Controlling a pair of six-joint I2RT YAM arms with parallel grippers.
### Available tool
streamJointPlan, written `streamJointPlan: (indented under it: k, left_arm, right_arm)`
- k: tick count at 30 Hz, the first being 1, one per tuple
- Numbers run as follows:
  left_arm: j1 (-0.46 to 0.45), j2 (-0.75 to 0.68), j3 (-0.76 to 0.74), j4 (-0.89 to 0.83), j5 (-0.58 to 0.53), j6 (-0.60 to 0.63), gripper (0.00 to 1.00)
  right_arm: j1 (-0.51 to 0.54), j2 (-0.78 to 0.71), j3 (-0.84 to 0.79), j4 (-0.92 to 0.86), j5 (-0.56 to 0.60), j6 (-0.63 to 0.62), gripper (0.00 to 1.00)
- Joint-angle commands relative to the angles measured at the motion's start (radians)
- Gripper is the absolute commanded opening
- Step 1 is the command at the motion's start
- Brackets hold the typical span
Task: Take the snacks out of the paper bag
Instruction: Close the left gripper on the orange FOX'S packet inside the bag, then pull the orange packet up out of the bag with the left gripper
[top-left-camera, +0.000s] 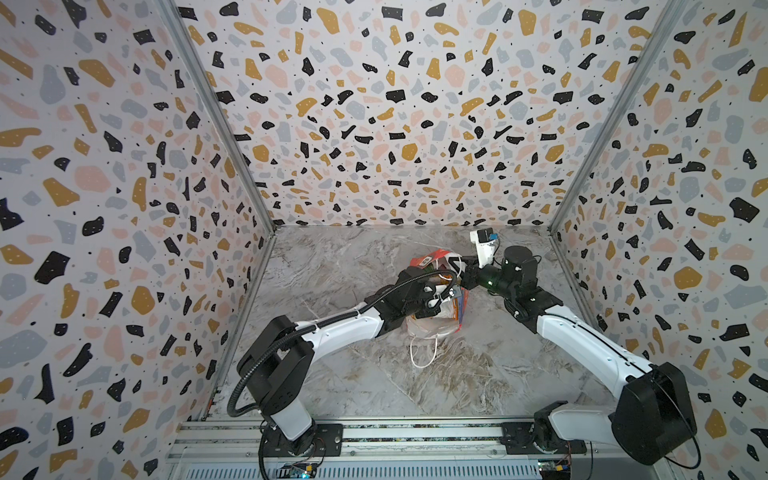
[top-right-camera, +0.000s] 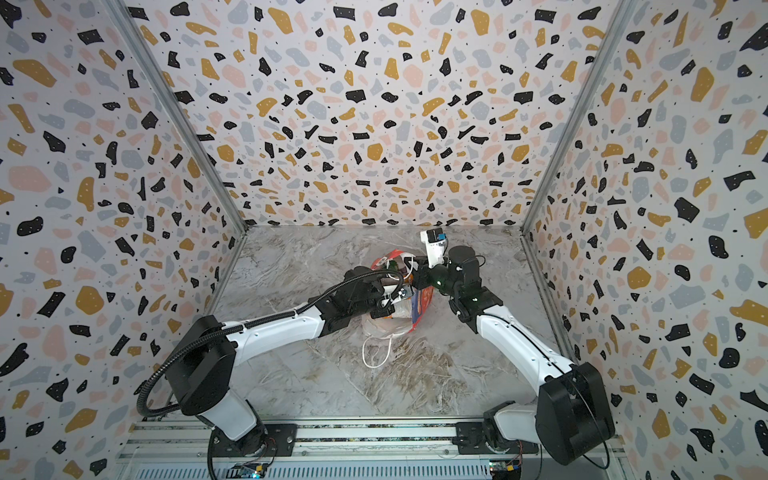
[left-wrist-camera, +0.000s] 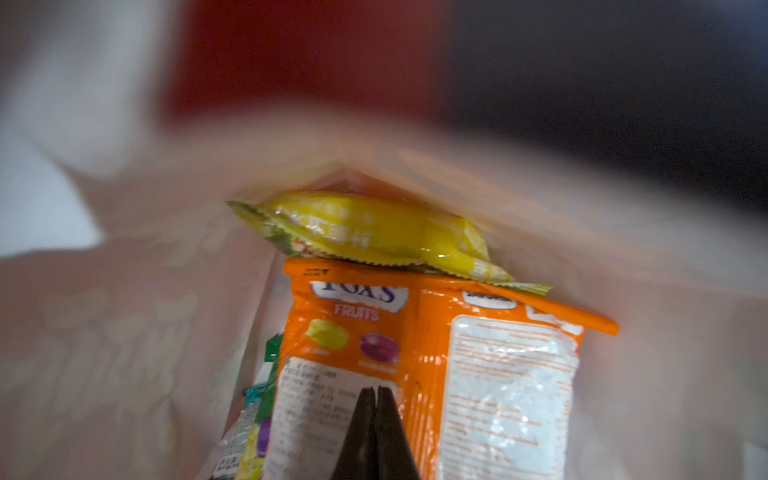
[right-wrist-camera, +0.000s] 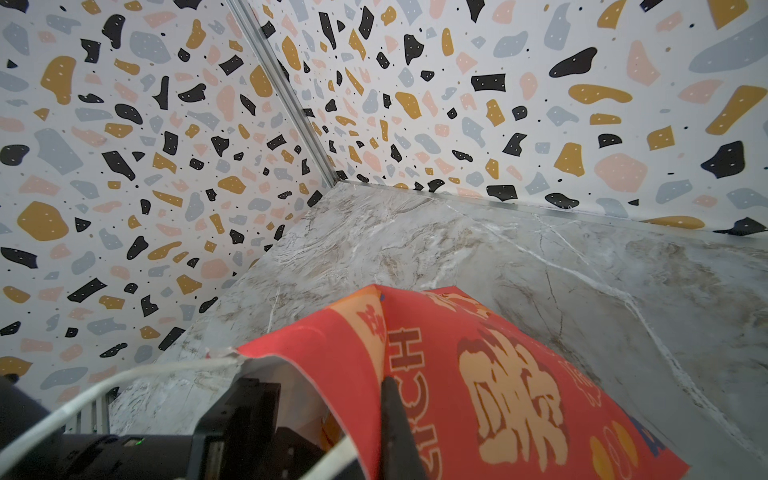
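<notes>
- Snacks: every packet that shows is inside the bag. In the left wrist view the orange packet (left-wrist-camera: 415, 345), marked "FOX'S FRUITS", lies nearest. A yellow packet (left-wrist-camera: 374, 232) rests against its far edge, deeper in.
- Beside the orange packet, edges of a green packet (left-wrist-camera: 272, 357), a teal packet (left-wrist-camera: 252, 395) and a yellow-purple packet (left-wrist-camera: 257, 446) show. An exact count cannot be made, since they overlap.
- Paper bag (top-left-camera: 430, 328): it lies on its side on the marble table (top-left-camera: 478, 374), mouth towards the arm bases. Its white inside is exposed, and one cord handle (top-left-camera: 424, 353) trails on the table in front of the mouth.
- Left gripper (left-wrist-camera: 375, 390): reached in through the mouth, jaws together, tips on the orange packet's printed face. Whether they have pinched a fold of its film cannot be told.
- Right gripper (right-wrist-camera: 388, 384): clamped on the bag's raised red wall near the rim. One finger lies on the printed outside; the other is hidden behind the paper. In my judgement it is holding the mouth open.
- Progress: in both top views no packet is seen on the table outside the bag, so I judge that none has been taken out.
- Left to do: draw the orange packet clear and set it down, then fetch the yellow one and the others in turn.
</notes>
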Motion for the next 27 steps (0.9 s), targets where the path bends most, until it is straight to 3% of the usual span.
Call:
streamJointPlan:
  k: [1,2,4,5,10,16,22,27]
  left_arm:
    - [0.012,-0.026,0.021,0.138,-0.044,-0.029,0.26]
    - [0.012,-0.022,0.028,0.133,-0.042,-0.027,0.30]
    - [0.012,-0.019,0.044,0.121,-0.037,-0.024,0.52]
    - [0.012,-0.020,0.044,0.121,-0.033,-0.023,0.58]
    - [0.012,0.003,0.055,0.127,-0.016,0.022,0.73]
    - [0.011,0.099,0.172,-0.042,0.031,0.080,0.76]
    - [0.011,0.173,0.221,-0.117,0.108,0.120,0.78]
    - [0.012,0.256,0.282,-0.175,0.106,0.119,0.81]
  right_arm:
    - [0.012,-0.054,0.013,0.075,-0.031,-0.012,0.00]
    - [0.011,-0.054,0.011,0.078,-0.033,-0.011,0.00]
    - [0.010,-0.051,0.017,0.076,-0.036,-0.012,0.00]
    - [0.010,-0.052,0.020,0.071,-0.036,-0.015,0.00]
    - [0.010,-0.062,0.008,0.078,-0.036,-0.014,0.00]
    - [0.011,-0.067,0.008,0.080,-0.039,-0.014,0.00]
    - [0.011,-0.061,0.008,0.088,-0.047,-0.012,0.00]
    - [0.011,-0.060,0.000,0.103,-0.062,-0.005,0.00]
